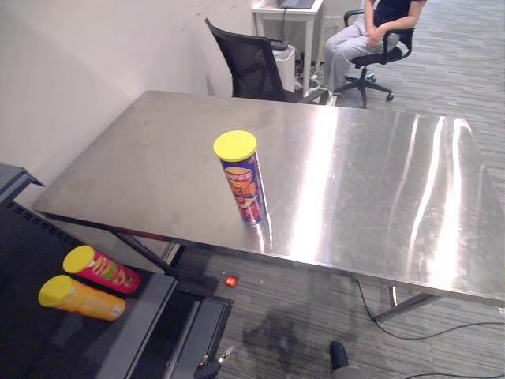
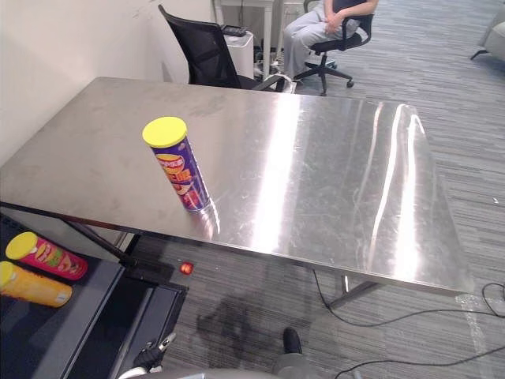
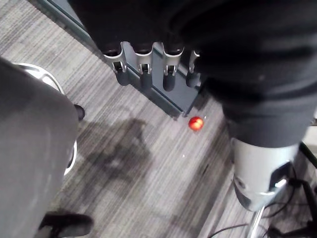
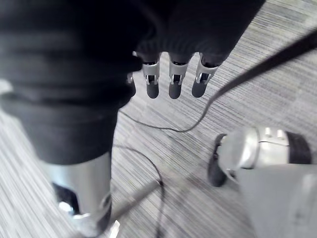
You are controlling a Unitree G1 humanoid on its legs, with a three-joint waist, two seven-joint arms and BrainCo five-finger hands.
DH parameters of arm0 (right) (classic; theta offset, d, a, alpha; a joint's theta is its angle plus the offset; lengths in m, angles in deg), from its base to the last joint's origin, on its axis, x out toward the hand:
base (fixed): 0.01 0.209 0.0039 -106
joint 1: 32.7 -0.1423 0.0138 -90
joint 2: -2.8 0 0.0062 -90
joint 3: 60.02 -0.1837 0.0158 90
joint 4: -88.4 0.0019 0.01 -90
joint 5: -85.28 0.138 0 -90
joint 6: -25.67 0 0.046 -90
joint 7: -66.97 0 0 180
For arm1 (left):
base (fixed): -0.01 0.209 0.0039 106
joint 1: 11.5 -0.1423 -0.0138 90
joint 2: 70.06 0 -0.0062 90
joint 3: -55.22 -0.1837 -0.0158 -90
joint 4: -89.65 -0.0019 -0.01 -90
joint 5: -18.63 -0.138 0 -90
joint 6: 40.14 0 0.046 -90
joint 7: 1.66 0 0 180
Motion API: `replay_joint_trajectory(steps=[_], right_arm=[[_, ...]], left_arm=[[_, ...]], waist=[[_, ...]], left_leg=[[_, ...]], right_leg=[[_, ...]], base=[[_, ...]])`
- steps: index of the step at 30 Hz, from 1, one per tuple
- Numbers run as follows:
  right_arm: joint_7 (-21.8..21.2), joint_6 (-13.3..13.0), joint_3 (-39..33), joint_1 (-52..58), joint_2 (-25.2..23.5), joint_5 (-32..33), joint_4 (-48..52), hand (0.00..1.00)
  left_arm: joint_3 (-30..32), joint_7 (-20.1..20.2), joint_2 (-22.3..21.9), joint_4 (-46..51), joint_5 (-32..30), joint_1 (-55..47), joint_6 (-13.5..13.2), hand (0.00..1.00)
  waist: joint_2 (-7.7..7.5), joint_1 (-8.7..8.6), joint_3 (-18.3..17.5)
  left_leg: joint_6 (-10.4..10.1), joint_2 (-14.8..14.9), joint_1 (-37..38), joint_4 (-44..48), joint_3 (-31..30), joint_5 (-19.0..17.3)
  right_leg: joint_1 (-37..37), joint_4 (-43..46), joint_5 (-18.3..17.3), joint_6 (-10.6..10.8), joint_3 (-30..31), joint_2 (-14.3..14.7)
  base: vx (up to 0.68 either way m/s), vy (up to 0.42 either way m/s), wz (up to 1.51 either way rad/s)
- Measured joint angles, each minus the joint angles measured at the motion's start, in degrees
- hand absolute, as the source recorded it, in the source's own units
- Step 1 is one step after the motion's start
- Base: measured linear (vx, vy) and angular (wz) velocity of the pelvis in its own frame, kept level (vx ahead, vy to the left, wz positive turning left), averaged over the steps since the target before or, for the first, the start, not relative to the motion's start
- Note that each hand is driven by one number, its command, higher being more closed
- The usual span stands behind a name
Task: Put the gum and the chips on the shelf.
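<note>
A purple chips can [image 1: 242, 179] with a yellow lid stands upright near the front edge of the steel table [image 1: 363, 181]. On the dark shelf [image 1: 28, 253] at the lower left stand a red can [image 1: 104, 269] and an orange can [image 1: 80, 298], both with yellow lids. A small red round thing [image 1: 231, 280] lies on the carpet under the table's front edge, also seen as a red ball [image 3: 196, 123] below my left hand [image 3: 146, 73]. That hand hangs with relaxed fingers over the floor, holding nothing. My right hand [image 4: 172, 82] hangs the same way, open and empty.
A black office chair [image 1: 251, 65] stands behind the table by the white wall. Farther back a person [image 1: 364, 33] sits on another chair beside a white desk [image 1: 286, 14]. Grey carpet runs along the table's right side.
</note>
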Motion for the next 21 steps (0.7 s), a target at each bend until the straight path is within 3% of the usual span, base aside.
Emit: replay_joint_trajectory(steps=[3,5,7,11,13,17,21], right_arm=[[1.54,-0.01,-9.6,-0.38,2.57,2.63,-0.29,0.0],[3.66,-0.31,-18.52,-1.31,7.04,5.2,-0.15,0.0],[5.21,-0.58,-20.95,-2.23,10.1,7.1,1.71,0.0],[9.21,-1.75,-19.51,-3.44,13.57,7.49,13.71,0.0],[12.12,-3.15,-15.33,-3.57,13.63,7.21,26.21,0.0],[17.47,-6.27,-7.13,-3.48,13.3,-1.07,52.17,0.0],[19.04,-7.61,-1.58,-5.27,13.07,-8.37,60.73,0.0]], left_arm=[[2.77,-0.27,-0.92,0.15,-0.08,0.04,0.14,0.0],[3.51,-0.3,-1.3,0.14,-0.11,-0.08,0.18,0.0],[4.83,-0.4,-1.26,0.14,-0.13,-0.03,0.18,0.0],[5.14,-0.89,-1.31,0.33,-0.13,0.9,0.15,0.0],[5.14,-0.99,-1.56,0.45,-0.18,0.94,0.15,0.0],[4.24,-1.0,-3.58,2.46,-0.39,0.45,0.14,0.0],[1.27,-0.84,-3.42,3.33,-2.52,0.47,0.15,0.0]], waist=[[-0.02,-0.24,-0.33],[0.32,-1.08,-1.06],[0.77,-1.63,-1.67],[0.78,-1.59,-2.7],[0.38,-1.63,-3.53],[-0.24,-1.4,-3.83],[-1.21,-0.7,-4.04]], left_leg=[[-0.09,0.13,-0.08,-0.06,1.03,-0.05],[-0.39,0.72,-0.04,-0.04,1.83,-0.21],[-0.59,0.97,0.17,-0.07,2.45,-0.33],[-1.09,1.75,1.02,-0.1,4.81,-0.64],[-1.11,1.96,1.23,-0.11,6.53,-0.65],[-1.22,2.28,1.9,-0.12,7.95,-0.64],[-1.82,2.97,1.76,-0.16,8.01,-0.29]], right_leg=[[-0.21,-0.45,0.15,0.21,0.44,0.53],[-0.3,-0.92,0.17,0.23,0.81,0.95],[-0.37,-1.0,0.19,0.24,1.15,1.37],[-0.83,-1.0,0.39,0.0,2.9,2.41],[-1.27,-0.99,0.63,-0.1,3.76,2.79],[-1.95,-0.27,0.6,-0.07,4.13,2.91],[-2.46,-0.06,0.49,-0.21,3.9,3.55]], base=[[-0.07,-0.076,-0.2],[-0.04,-0.081,-0.15],[-0.01,-0.071,-0.17],[-0.01,-0.069,-0.26],[-0.01,-0.058,-0.24],[-0.04,-0.047,-0.13],[-0.06,-0.084,-0.01]])
